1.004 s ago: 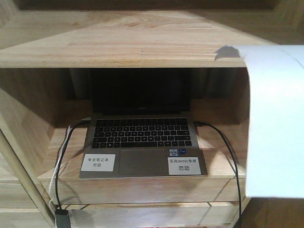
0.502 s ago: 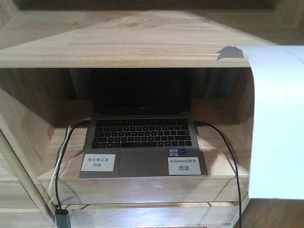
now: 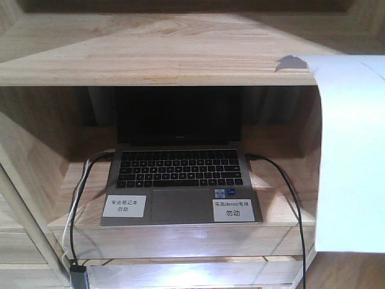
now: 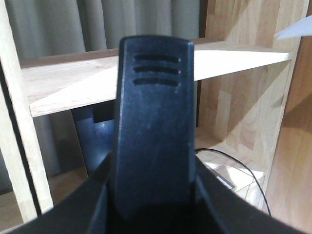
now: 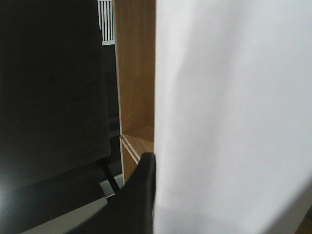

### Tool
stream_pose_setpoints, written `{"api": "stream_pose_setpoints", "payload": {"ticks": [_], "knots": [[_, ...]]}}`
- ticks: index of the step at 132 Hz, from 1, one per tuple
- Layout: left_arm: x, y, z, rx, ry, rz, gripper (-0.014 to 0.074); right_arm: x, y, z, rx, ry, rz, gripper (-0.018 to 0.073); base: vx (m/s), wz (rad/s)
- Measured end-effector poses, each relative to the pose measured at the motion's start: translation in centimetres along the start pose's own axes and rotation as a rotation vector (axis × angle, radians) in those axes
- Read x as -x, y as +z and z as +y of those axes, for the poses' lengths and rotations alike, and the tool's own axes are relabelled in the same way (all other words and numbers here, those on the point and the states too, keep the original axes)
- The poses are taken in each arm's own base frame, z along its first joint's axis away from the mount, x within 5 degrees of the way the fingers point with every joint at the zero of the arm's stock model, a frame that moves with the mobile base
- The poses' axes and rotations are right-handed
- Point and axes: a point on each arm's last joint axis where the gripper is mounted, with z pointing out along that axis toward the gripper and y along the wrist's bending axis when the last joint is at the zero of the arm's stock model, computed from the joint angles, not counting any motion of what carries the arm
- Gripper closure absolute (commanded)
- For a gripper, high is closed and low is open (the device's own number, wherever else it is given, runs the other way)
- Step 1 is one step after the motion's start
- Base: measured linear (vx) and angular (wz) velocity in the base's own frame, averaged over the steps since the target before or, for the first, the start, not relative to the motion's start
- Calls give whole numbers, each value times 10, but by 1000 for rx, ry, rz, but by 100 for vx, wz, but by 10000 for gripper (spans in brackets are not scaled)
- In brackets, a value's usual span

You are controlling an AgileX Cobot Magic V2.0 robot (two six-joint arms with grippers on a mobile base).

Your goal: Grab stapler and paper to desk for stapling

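Paper [image 3: 352, 156] shifted right at shelf [image 3: 150, 72] edge, right hand [image 5: 147, 195] holding; left hand [image 4: 153, 136] unclear.

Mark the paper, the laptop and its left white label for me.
paper [image 3: 352, 168], front view, middle of the hanging white sheet.
laptop [image 3: 180, 168], front view, on the keyboard.
left white label [image 3: 124, 206], front view, its centre.

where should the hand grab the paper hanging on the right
Probably the left hanging edge of the paper, pinched front and back, coming from the left: it curls over beside the top shelf and hangs flat, that edge free.
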Motion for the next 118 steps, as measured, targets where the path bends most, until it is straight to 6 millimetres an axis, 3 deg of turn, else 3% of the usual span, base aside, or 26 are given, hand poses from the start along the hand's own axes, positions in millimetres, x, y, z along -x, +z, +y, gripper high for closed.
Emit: {"api": "stream_pose_setpoints", "payload": {"ticks": [68, 118], "knots": [[0, 0, 0, 0, 0, 0, 603, 0, 0, 0, 0, 0, 0, 565, -1, 4], [0, 0, 0, 0, 0, 0, 603, 0, 0, 0, 0, 1, 0, 565, -8, 32]]}}
